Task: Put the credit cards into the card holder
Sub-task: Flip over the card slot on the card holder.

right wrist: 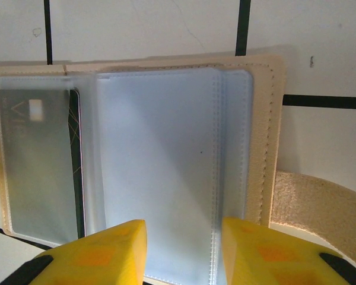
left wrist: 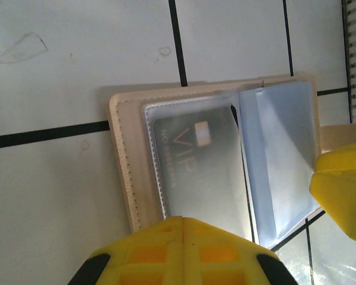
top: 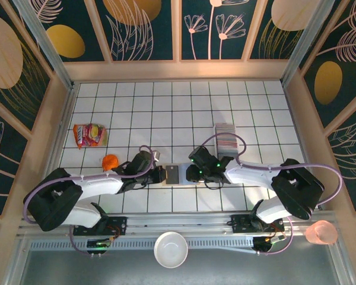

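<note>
Tan card holder lies open on the white tiled bench, near its middle; a grey VIP card sits inside one clear sleeve; left jaws, closed together, rest at the holder's 9 o'clock edge; right jaws stand apart at its 3 o'clock edge, astride the sleeve; credit cards sit stacked at 1 o'clock, apart from it.

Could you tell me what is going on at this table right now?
Both arms are working over the open card holder in the middle of the table. One grey card is already slotted in. The left gripper is shut at the holder's edge, the right gripper open over the empty sleeves. The remaining credit cards wait in a stack farther back.
</note>
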